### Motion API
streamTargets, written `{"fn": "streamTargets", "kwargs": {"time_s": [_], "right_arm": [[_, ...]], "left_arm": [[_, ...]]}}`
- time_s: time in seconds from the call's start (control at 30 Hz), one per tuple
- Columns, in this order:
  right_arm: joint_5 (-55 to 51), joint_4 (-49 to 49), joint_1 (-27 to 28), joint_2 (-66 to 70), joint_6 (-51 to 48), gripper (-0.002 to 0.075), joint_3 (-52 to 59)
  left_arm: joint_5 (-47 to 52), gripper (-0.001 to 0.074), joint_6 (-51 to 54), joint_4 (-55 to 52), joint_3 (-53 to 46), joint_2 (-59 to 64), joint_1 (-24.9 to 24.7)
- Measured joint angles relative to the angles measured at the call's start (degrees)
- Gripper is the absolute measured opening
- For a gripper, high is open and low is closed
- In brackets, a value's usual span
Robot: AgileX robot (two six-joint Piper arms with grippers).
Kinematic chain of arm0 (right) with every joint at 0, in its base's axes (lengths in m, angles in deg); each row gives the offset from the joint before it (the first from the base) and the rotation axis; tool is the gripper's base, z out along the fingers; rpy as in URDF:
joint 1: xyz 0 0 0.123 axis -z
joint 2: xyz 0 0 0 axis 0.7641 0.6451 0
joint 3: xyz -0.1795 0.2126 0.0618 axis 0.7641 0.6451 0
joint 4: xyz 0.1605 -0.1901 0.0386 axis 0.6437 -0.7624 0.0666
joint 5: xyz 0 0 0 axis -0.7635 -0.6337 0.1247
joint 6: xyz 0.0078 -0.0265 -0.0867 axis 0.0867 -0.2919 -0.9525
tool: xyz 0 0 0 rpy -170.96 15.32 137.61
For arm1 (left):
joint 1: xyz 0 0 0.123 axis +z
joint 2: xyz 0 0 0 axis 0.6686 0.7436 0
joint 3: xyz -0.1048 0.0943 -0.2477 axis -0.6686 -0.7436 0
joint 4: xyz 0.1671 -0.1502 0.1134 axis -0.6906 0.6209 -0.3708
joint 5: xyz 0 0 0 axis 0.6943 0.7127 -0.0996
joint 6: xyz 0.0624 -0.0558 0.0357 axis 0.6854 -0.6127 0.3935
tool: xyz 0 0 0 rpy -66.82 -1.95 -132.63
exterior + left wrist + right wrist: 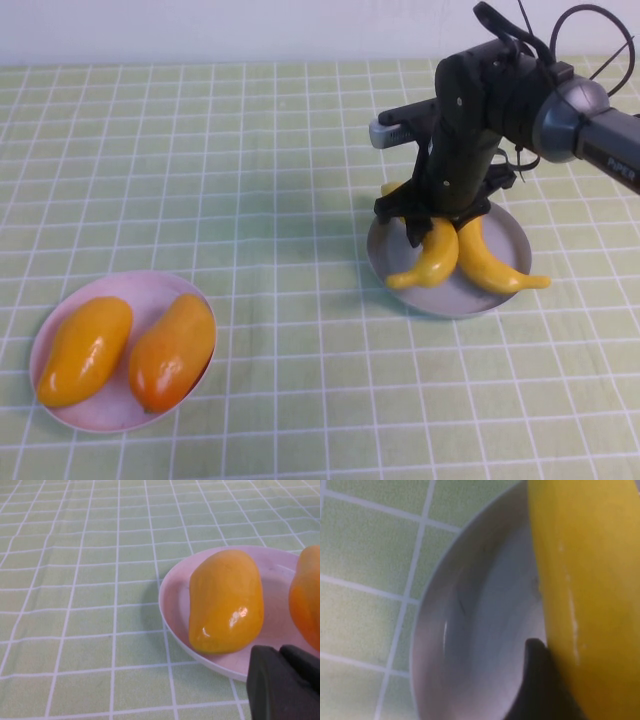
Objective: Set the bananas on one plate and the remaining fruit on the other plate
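Bench (250,150) with green checked cloth carries the pink plate (60,405) at seven o'clock, holding both mangoes (85,350), and the grey plate (505,235) at three o'clock, holding three bananas (495,265). Right pincer (432,232) is down on the grey plate, opening around one banana (430,262). Left pincer (282,685) sits just beside the pink plate; it is shut.

Open green-checked tablecloth (250,180) separates the pink plate (60,312), filled by two mangoes (85,350) lying side by side, from the grey plate (500,235), where the right gripper (432,232) stands low over three bananas (500,265), blocking approach from above. The left gripper (285,685) sits just beside the pink plate's rim.
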Motion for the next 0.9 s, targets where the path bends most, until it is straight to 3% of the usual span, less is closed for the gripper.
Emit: {"fn": "streamTargets", "kwargs": {"time_s": [0.2, 0.4, 0.5, 0.73, 0.9], "right_arm": [[0.0, 0.0, 0.0, 0.0, 0.0, 0.0488, 0.0], [-0.6, 0.2, -0.5, -3.3, 0.0, 0.0489, 0.0], [-2.1, 2.2, -1.8, -7.2, 0.0, 0.0401, 0.0], [-4.8, 3.5, -7.7, -17.0, -2.3, 0.0056, 3.2], [-5.1, 4.0, -10.4, -25.7, -2.7, -0.0004, 12.7]], "left_arm": [[0.0, 0.0001, 0.0, 0.0, 0.0, 0.0, 0.0], [0.0, 0.0001, 0.0, 0.0, 0.0, 0.0, 0.0], [0.0, 0.0001, 0.0, 0.0, 0.0, 0.0, 0.0], [0.0, 0.0001, 0.0, 0.0, 0.0, 0.0, 0.0], [0.0, 0.0001, 0.0, 0.0, 0.0, 0.0, 0.0]]}}
